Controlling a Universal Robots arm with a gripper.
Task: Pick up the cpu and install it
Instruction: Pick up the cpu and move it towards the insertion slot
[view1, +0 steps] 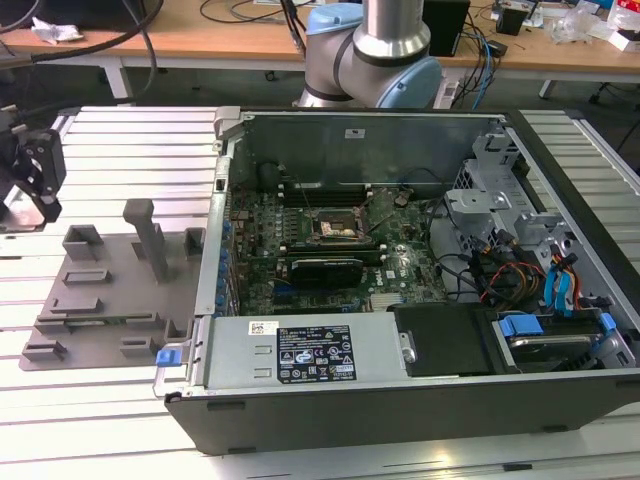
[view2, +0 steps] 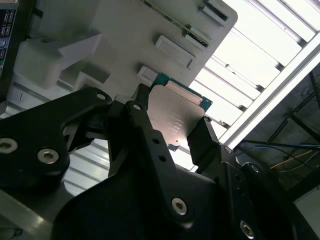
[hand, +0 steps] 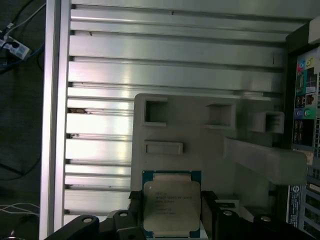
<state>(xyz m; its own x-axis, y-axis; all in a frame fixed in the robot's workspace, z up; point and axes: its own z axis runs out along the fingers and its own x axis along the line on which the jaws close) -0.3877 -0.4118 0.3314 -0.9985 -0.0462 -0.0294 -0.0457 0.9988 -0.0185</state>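
The cpu (hand: 171, 204), a flat square chip with a silvery metal top on a green-edged board, sits between my gripper's (hand: 171, 211) two black fingers. In the second wrist view the same cpu (view2: 175, 119) is clamped on two opposite edges by the gripper (view2: 172, 128), with the grey fixture tray (view2: 125, 35) behind it. In the exterior view the gripper (view1: 35, 175) hangs at the far left, above the left end of the fixture tray (view1: 100, 300). The black-framed motherboard socket (view1: 340, 228) lies inside the open computer case, well to the exterior view's right of the gripper.
The open computer case (view1: 400, 260) lies on the slatted aluminium table (view1: 120, 140), with cables, drive cage and a power supply inside. Upright posts (view1: 150, 235) rise from the fixture tray. The arm's base (view1: 375, 60) stands behind the case. A desk with cables runs along the back.
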